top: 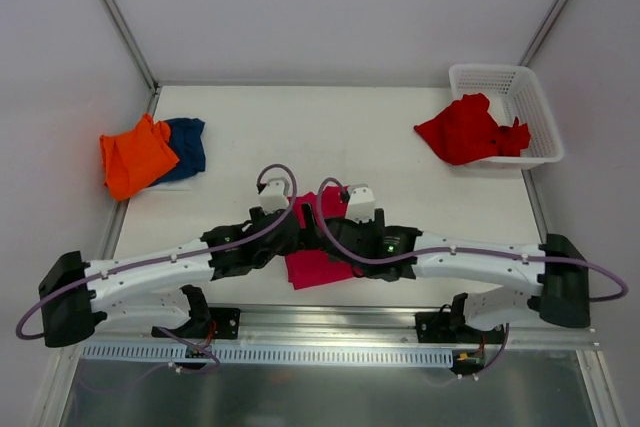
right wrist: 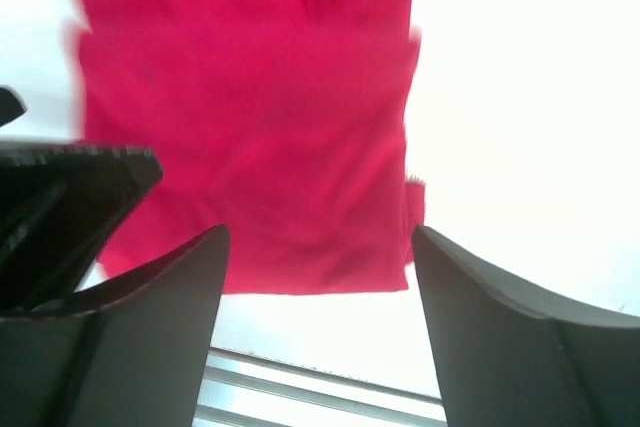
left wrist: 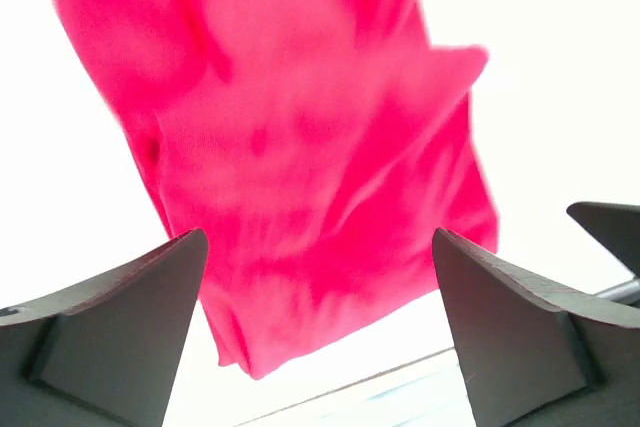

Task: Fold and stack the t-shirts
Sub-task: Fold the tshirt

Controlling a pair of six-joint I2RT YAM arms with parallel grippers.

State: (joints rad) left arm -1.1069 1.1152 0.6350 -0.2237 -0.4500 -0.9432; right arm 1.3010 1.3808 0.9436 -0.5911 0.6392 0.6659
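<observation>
We record one pink t-shirt (top: 315, 269) on the surface (top: 330, 137), near edge; left pincer (left wrist: 320, 247) and right pincer (right wrist: 320, 242) above it, both spread apart.

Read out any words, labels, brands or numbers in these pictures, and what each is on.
None readable.
The pink t-shirt, orange t-shirt, blue t-shirt, red t-shirt and white basket show no print.
The right arm shows a green light, no readable lettering.
</observation>
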